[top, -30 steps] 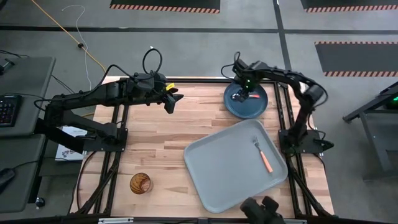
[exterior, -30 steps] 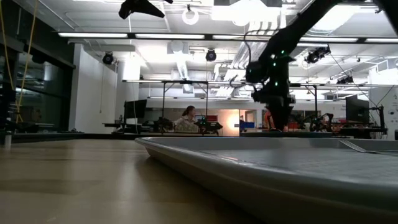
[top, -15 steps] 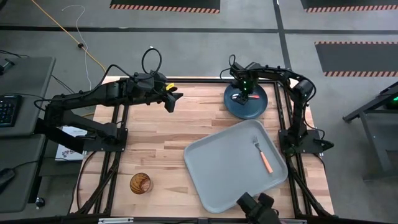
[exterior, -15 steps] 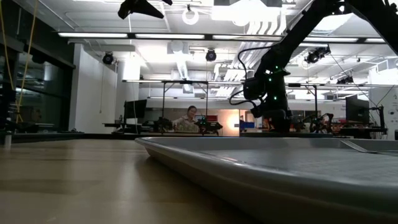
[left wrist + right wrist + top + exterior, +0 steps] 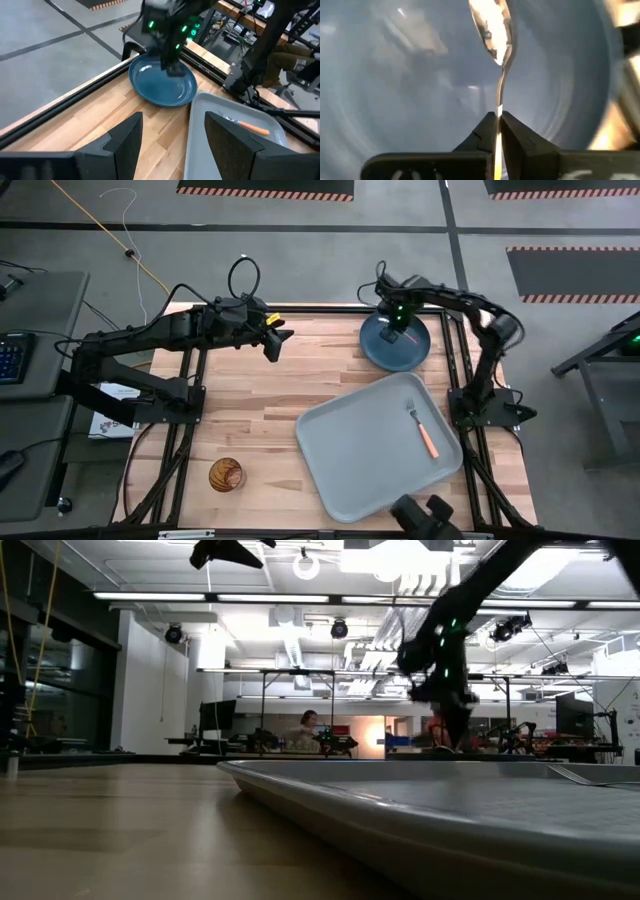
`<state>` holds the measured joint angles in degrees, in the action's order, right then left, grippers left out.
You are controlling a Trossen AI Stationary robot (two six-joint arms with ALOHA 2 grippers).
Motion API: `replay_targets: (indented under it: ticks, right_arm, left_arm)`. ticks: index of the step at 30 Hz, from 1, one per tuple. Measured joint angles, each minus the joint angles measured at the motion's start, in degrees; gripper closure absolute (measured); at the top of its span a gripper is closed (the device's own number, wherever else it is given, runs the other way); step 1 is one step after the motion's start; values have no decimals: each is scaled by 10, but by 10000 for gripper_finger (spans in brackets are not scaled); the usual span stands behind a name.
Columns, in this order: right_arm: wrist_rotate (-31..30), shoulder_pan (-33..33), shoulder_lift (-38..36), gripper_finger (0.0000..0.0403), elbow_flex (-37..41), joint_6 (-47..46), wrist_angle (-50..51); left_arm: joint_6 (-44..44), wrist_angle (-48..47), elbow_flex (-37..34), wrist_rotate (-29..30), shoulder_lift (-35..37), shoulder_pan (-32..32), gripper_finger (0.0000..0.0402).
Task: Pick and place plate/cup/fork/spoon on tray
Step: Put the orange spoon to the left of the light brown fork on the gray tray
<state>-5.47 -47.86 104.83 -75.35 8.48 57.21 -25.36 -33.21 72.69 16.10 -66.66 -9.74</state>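
The right gripper (image 5: 396, 328) hangs over the plate (image 5: 380, 350) at the table's far edge, its two fingers (image 5: 485, 135) pinched tight on the thin stem of the spoon (image 5: 492, 27); in the right wrist view the spoon's silver bowl points away from the gripper with the plate's blue surface (image 5: 395, 75) filling the background, and the pictures do not show whether the bowl touches the plate. The left wrist view shows the right gripper (image 5: 172, 67) directly above the plate (image 5: 150, 85), near its middle. The plate sits on the bare wood just beyond the far corner of the tray (image 5: 350, 450), close to the tray but apart from it. The fork (image 5: 422, 427) lies on the tray near the side closest to the right arm's base, tines toward the plate, orange handle toward the near edge. The cup (image 5: 226, 475) stands alone on the wood, well apart from the tray, off its side facing the left arm and near the table's front edge. The left gripper (image 5: 274, 340) waits in the air over the far part of the table, well apart from the plate on the side away from the right arm, its fingers (image 5: 125, 142) half open with nothing between them. In the low view the tray's rim (image 5: 330, 790) stretches across the foreground with the right gripper (image 5: 445, 710) hanging dark behind it.
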Motion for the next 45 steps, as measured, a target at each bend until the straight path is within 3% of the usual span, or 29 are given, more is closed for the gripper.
replay_targets:
  ticks: [5,8,11,13,16,18,21,24,28,38,45]
  right_arm:
    - [102,0,-139,401,13,-85,-34]
    - [210,19,-243,401,63,-181,-151]
    - [266,72,-339,402,147,-309,-320]
    - [262,126,-389,402,211,-396,-452]
    - [195,218,-429,402,296,-502,-675]
    - [130,273,-432,402,333,-532,-786]
    - [40,336,-421,402,348,-539,-865]
    - [-17,380,-399,402,326,-527,-878]
    - [-36,418,-361,403,266,-497,-884]
    - [-10,447,-259,403,90,-455,-778]
    - [0,446,-213,403,28,-440,-730]
  left_arm:
    - [39,-2,0,0,13,0,199]
    - [60,-1,0,1,25,0,199]
    - [80,1,0,5,30,0,199]
    - [93,5,0,5,30,0,199]
    - [101,53,-12,-13,29,0,199]
    - [104,133,-41,-68,26,0,199]
    - [88,245,-91,-159,20,-3,199]
    - [36,351,-130,-214,11,-6,199]
    - [-31,434,-160,-249,-5,-8,199]
    - [-131,433,-162,-309,-23,-5,199]
    - [-130,435,-162,-314,-23,7,199]
